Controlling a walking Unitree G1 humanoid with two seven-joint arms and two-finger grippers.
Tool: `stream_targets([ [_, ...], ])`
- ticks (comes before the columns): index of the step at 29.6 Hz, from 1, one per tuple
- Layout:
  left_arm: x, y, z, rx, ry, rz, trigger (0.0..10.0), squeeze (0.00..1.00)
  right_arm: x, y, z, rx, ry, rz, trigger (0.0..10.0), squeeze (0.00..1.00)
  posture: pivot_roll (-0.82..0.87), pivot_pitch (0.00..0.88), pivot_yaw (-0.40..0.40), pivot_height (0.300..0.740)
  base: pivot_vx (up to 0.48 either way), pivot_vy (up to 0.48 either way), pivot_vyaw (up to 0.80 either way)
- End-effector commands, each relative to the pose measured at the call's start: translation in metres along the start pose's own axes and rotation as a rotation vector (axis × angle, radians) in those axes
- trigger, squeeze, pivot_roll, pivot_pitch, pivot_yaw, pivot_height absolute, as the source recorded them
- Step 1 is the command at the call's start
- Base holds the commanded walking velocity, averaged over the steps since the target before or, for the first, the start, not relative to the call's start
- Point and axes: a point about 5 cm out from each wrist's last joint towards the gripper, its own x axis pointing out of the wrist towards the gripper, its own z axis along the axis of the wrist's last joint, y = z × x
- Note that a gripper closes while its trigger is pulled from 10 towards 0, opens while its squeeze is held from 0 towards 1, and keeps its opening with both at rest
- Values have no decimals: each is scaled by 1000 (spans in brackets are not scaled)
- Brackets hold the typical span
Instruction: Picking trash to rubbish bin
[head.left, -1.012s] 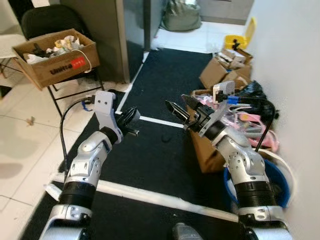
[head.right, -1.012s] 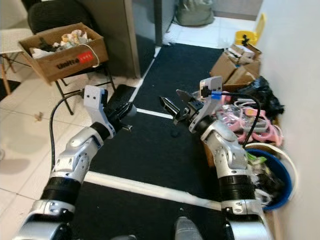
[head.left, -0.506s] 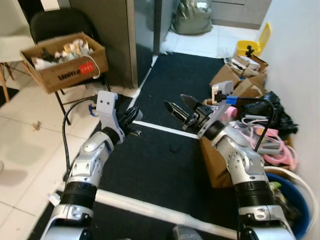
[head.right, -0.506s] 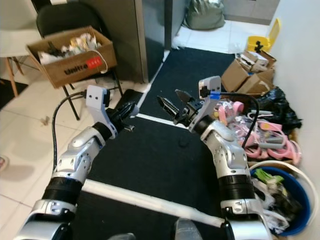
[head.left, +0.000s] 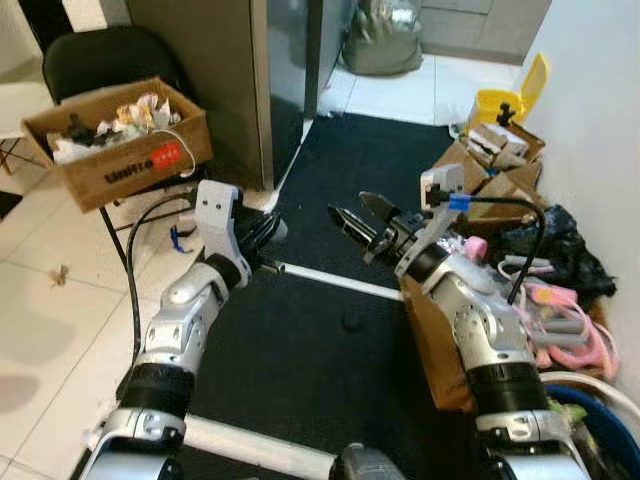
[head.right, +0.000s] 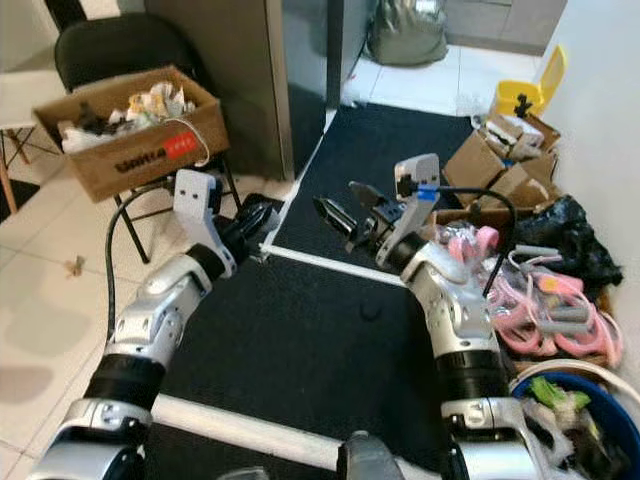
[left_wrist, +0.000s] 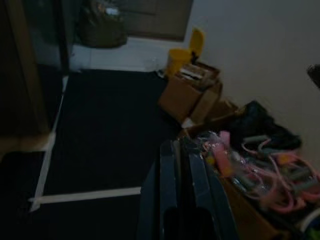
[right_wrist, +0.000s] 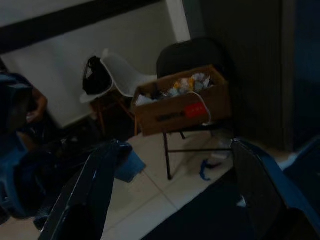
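Note:
A small dark scrap (head.left: 350, 322) lies on the black mat (head.left: 300, 360), below and between my two raised arms. The blue rubbish bin (head.right: 598, 402), holding trash, sits at the lower right by the wall. My left gripper (head.left: 266, 234) hovers above the mat's left edge with its fingers (left_wrist: 169, 170) close together and nothing between them. My right gripper (head.left: 350, 209) is held out over the mat, wide open and empty; its two fingers (right_wrist: 95, 185) stand far apart in the right wrist view.
A cardboard box of rubbish (head.left: 115, 140) rests on a black chair at the left. A dark pillar (head.left: 220, 70) stands behind. Cardboard boxes (head.left: 480, 165), a black bag (head.left: 560, 245) and pink items (head.left: 560, 320) line the right wall. A white line (head.left: 330, 280) crosses the mat.
The whole picture has shifted, so the camera has moved; the bin now sits nearer the lower right corner. Both arms keep the same raised pose, and the grippers' states are unchanged.

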Motion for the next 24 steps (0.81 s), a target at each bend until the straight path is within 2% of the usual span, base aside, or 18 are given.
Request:
stream_targets([
  [1, -1, 3, 2, 28, 4, 9, 10000, 0, 0, -1, 3, -12, -11, -3, 10000, 0, -80, 0, 28, 740, 480, 0, 0],
  [6, -1, 4, 2, 29, 3, 15, 10000, 0, 0, 0, 3, -35, -3, 11, 10000, 0, -80, 0, 28, 740, 480, 0, 0],
  [10, -1, 4, 2, 30, 4, 15, 10000, 0, 0, 2, 2, -66, 13, 29, 10000, 0, -80, 0, 28, 740, 480, 0, 786],
  [16, -1, 6, 2, 32, 5, 25, 10000, 0, -1, 1, 2, -40, -2, 17, 10000, 0, -78, 0, 29, 740, 480, 0, 779],
  [24, -2, 12, 4, 38, 3, 52, 10000, 0, -1, 0, 2, -25, -7, 11, 10000, 0, -78, 0, 28, 740, 480, 0, 0],
])
